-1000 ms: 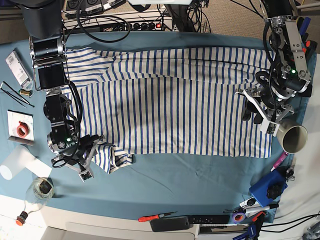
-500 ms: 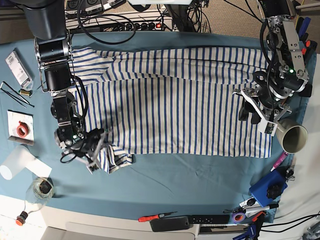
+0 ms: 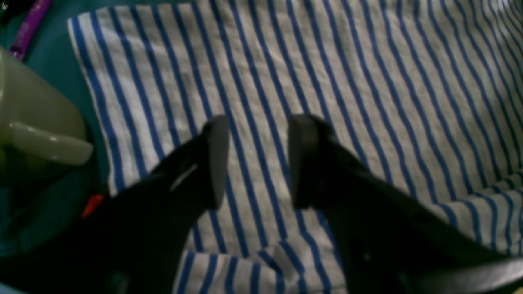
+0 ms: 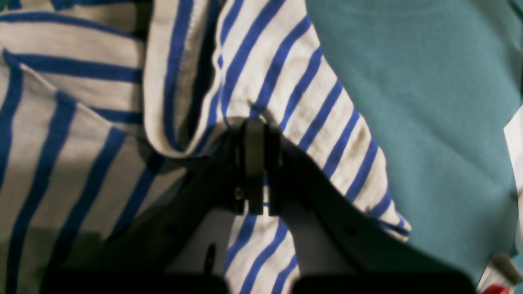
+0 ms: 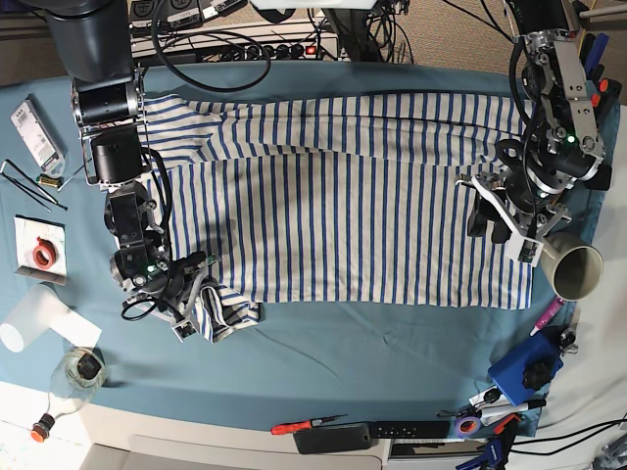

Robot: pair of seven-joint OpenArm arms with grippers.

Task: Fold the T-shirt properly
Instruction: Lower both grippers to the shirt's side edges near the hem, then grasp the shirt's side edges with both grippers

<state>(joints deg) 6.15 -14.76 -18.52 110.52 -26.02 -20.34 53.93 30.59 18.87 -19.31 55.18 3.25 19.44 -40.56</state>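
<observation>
- right arm (image 5: 116, 166): chunky black and silver joint blocks stacked up, thin black cables looping along the side, small green light low down near the wrist
- left arm (image 5: 558, 108): more skeletal, silvery-grey brackets, black cable bundles, also a green light
- left gripper (image 3: 255, 161): matte black fingers (image 3: 214, 159), flat rectangular pads, small orange mark on the body
- right gripper (image 4: 255, 163): black too, small screw heads on its shell

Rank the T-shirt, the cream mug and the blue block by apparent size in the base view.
1. T-shirt, by far the largest.
2. Blue block and cream mug: they look alike in size, so no ranking between them.
</observation>
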